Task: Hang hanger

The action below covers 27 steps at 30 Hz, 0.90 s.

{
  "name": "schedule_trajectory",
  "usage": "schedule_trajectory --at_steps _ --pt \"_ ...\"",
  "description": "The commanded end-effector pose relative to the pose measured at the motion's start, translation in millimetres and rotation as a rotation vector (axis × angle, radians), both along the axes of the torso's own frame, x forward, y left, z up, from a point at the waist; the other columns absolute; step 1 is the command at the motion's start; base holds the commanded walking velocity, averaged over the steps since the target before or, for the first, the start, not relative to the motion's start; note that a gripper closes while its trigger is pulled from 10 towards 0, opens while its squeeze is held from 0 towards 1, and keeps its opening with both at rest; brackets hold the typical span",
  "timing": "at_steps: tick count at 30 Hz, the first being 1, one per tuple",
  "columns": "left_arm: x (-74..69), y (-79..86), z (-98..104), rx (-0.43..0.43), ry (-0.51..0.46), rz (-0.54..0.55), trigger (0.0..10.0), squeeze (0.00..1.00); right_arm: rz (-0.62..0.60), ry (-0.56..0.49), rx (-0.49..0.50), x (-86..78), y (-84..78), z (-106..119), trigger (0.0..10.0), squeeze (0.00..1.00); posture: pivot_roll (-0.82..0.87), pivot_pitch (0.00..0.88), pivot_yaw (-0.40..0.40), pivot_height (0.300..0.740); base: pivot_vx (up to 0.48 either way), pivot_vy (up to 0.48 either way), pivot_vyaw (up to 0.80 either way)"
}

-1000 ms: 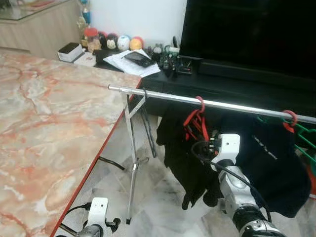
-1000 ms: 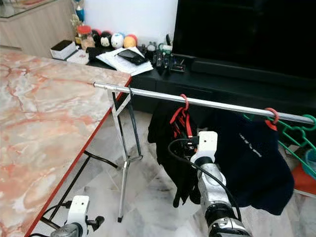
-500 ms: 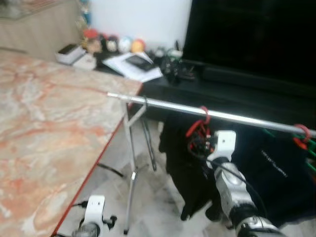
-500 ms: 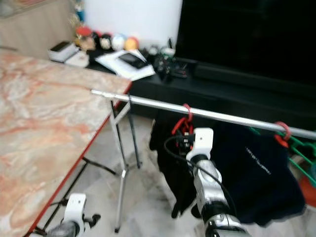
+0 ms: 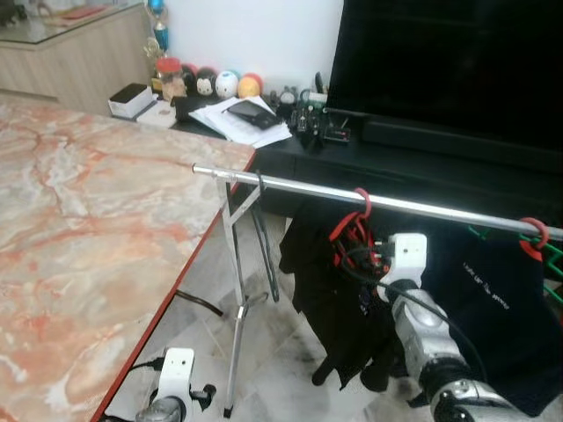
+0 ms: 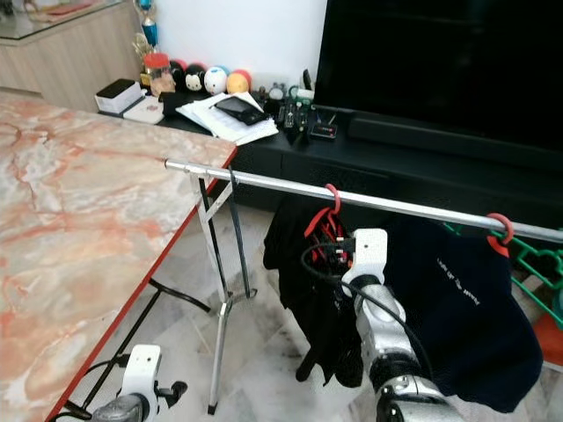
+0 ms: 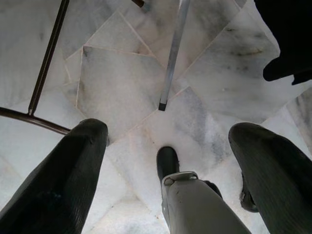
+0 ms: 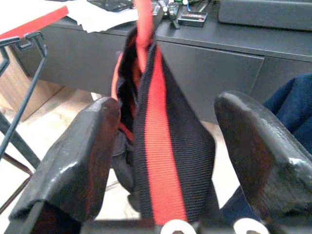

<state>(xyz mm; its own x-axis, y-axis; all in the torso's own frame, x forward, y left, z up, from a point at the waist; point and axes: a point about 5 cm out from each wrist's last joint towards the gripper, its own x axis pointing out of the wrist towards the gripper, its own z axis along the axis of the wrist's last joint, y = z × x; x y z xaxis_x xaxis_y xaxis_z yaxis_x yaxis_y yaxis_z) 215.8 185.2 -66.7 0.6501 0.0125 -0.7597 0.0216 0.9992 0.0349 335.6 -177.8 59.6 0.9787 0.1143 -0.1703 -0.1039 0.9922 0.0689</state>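
Right pincer spread apart around red hanger on rail; risks snagging garment at 12 o'clock, unhooking it.

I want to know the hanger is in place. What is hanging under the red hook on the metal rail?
Under the red hook on the metal rail hangs a black garment with red stripe, between the open fingers of the right end effector. The hanger's shoulders are covered by cloth.
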Motion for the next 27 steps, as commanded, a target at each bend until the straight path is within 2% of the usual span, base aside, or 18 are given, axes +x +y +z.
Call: schedule_trajectory --at_steps 1,4,5,8,18,19,27 --pt "-3.4 0.1 -2 -0.002 0.024 -0.003 10.0 0.00 0.000 0.040 -0.019 2.6 -0.2 -1 10.0 0.00 0.10 0.000 -0.027 0.740 0.000 0.000 0.00" --pt "-3.2 0.2 -2 -0.001 0.023 -0.003 10.0 0.00 -0.001 0.057 -0.016 4.0 0.0 -1 10.0 0.00 0.10 0.000 -0.027 0.740 0.000 0.000 0.00" --pt "-2.9 0.4 -2 0.000 0.023 -0.004 10.0 0.00 0.029 0.109 -0.014 5.6 3.3 -4 10.0 0.00 0.10 0.000 -0.027 0.740 0.000 0.000 0.00" --pt "-2.4 0.7 -2 0.000 0.023 -0.003 10.0 0.00 0.087 0.175 0.018 7.3 9.6 -6 10.0 0.00 0.10 0.000 -0.028 0.740 0.000 0.000 0.00" --pt "-2.0 0.4 -2 -0.002 0.021 -0.002 10.0 0.00 0.084 0.212 -0.030 12.7 8.0 -2 10.0 0.00 0.11 0.000 -0.031 0.740 0.000 0.000 0.00" --pt "-2.1 0.3 -2 -0.003 0.022 -0.002 10.0 0.00 0.074 0.235 -0.039 12.2 6.7 -4 0.0 0.00 0.11 0.000 -0.032 0.740 0.000 0.000 0.00" --pt "-3.1 0.5 -2 -0.003 0.024 0.000 10.0 0.00 0.083 0.292 -0.044 5.2 10.5 -16 0.0 0.00 0.12 0.000 -0.034 0.740 0.000 0.000 0.00"
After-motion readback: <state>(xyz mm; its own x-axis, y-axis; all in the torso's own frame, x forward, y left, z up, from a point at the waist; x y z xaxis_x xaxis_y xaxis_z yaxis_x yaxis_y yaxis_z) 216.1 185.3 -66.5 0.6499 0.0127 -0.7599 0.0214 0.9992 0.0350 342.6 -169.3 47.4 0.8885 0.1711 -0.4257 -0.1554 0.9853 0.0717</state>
